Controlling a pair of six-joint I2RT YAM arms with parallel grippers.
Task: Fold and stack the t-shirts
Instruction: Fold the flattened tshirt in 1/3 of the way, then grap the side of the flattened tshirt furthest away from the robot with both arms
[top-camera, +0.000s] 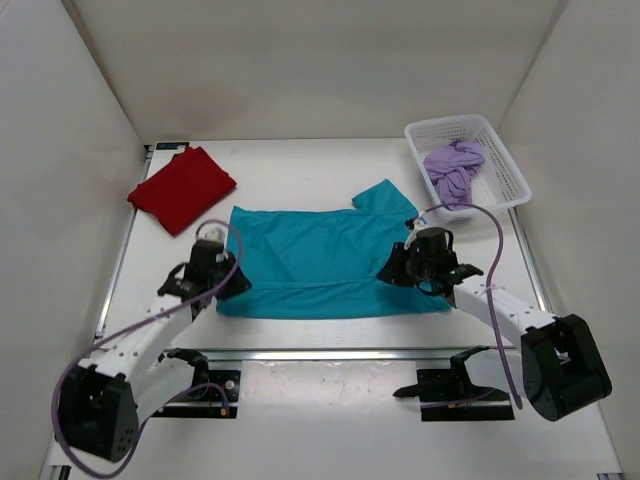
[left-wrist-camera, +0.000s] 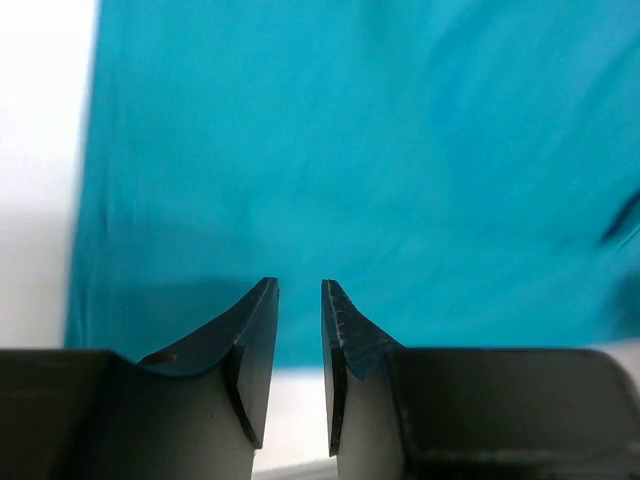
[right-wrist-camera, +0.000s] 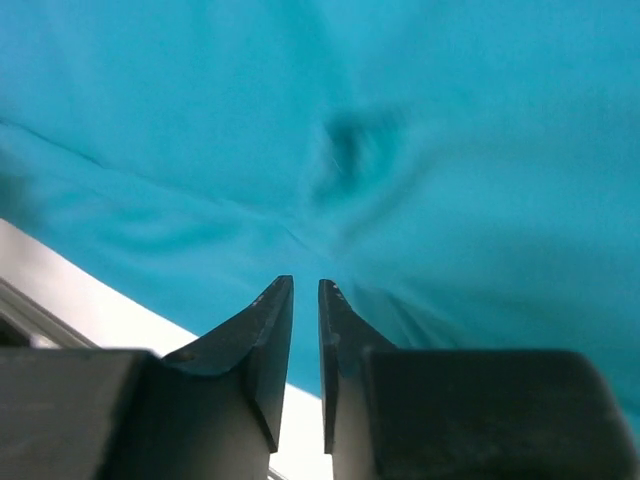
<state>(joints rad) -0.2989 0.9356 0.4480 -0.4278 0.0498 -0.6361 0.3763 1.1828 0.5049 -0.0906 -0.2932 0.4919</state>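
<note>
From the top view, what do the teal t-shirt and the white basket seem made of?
The teal t-shirt looks like soft matte cloth, perhaps knit cotton: it lies flat with gentle creases. The white basket looks like stiff plastic mesh: open lattice walls.

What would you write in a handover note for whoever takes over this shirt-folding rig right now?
Left end effector: slightly open, empty, over the left edge of the teal shirt.
Right end effector: slightly open, empty, over its right side.
Done: red shirt folded, far left.
Purple shirt: crumpled in the basket.
To do: finish folding teal, fold purple, stack all three.
</note>
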